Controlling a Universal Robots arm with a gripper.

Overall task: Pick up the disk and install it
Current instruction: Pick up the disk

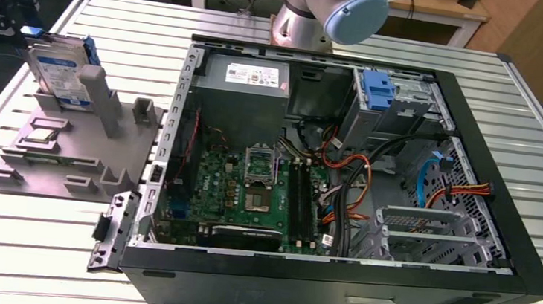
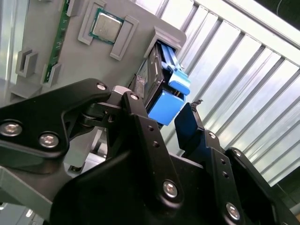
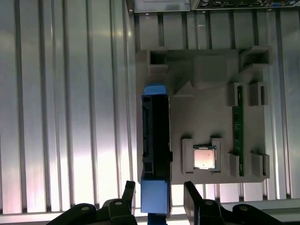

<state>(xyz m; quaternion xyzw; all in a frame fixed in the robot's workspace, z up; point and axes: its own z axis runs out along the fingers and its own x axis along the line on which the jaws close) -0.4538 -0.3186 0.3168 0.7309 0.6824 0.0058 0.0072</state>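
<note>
Slatted metal worktop [image 3: 56, 117] beneath the end effector [image 3: 160, 185]. Open computer case [image 1: 318, 283] lying on its side, well apart from the end effector, past the far end of the grey holder [image 3: 206, 117]. Holder flat on the worktop, just under the end effector. Disk [image 3: 156, 126] standing on edge in a slot along the holder's rim, one blue carrier end between the two black fingers [image 3: 129, 190]. End effector partly open, a gap on either side of the carrier in the first wrist view, nothing gripped. Green memory stick [image 3: 238, 131] and processor chip [image 3: 205, 157] seated in the holder beside the disk, off to one side of the fingers
</note>
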